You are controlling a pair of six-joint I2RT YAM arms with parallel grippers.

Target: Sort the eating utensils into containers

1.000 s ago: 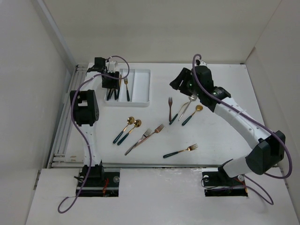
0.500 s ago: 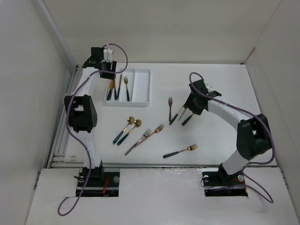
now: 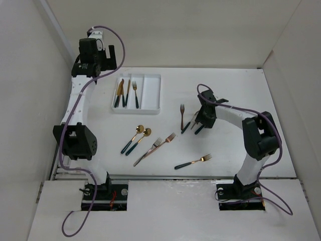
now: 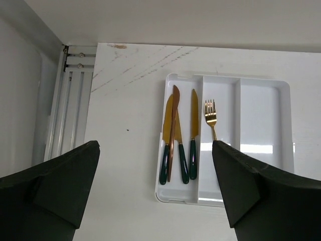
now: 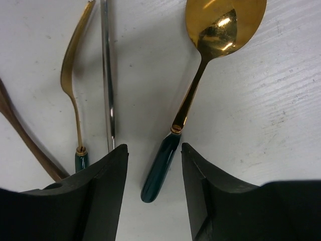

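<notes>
Left hand (image 4: 155,145): spread wide, nothing between the fingers, hanging high above the tray.
Tray (image 4: 283,125): white, three long slots, sits on the far-left part of the table (image 3: 235,85).
Left slot: three gold knives (image 4: 193,113) with green handles plus the copper knife (image 4: 174,130), all lying lengthwise.
Middle slot: one gold fork (image 4: 210,114).
Right hand (image 5: 153,150): low at the table, fingers half apart, straddling the green handle of a gold spoon (image 5: 220,25). Table shows beside the handle, so it's not pinched.
Beside it: a silver spoon (image 5: 108,75), then a gold green-handled piece, can't tell which kind.
Loose on the table: two spoons (image 3: 139,131), crossed forks (image 3: 163,141), a lone fork (image 3: 193,162).
</notes>
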